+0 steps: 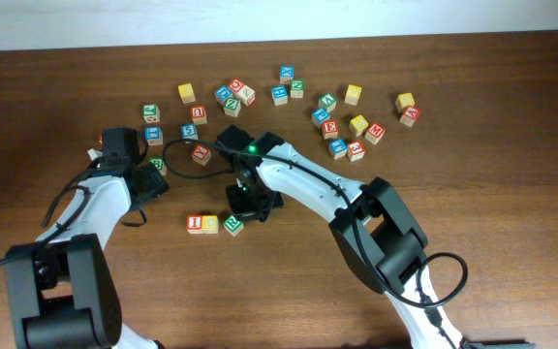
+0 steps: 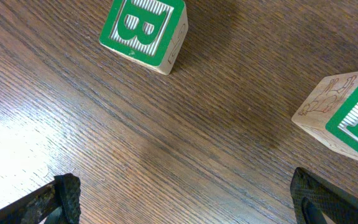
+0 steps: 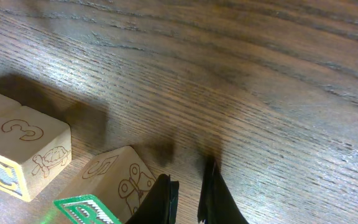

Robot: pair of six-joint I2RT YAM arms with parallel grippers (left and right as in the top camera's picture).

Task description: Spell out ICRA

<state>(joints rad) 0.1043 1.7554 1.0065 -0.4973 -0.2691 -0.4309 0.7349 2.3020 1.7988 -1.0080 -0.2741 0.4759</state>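
Observation:
A short row of three cubes lies near the table's middle: the red I cube (image 1: 195, 223), the yellow C cube (image 1: 210, 224) and the green R cube (image 1: 232, 225). My right gripper (image 1: 251, 205) hovers just up and right of the R cube. In the right wrist view the right gripper (image 3: 188, 183) is shut with nothing between its fingers, its left finger right beside the R cube (image 3: 107, 180), and the C cube (image 3: 23, 155) lies further left. My left gripper (image 1: 153, 180) (image 2: 185, 202) stands open over bare wood. Which scattered cube bears the A is too small to read.
Many other alphabet cubes are scattered along the far half of the table, from a green one (image 1: 151, 112) on the left to a red one (image 1: 410, 114) on the right. A green B cube (image 2: 145, 28) and another green cube (image 2: 344, 118) lie ahead of the left gripper.

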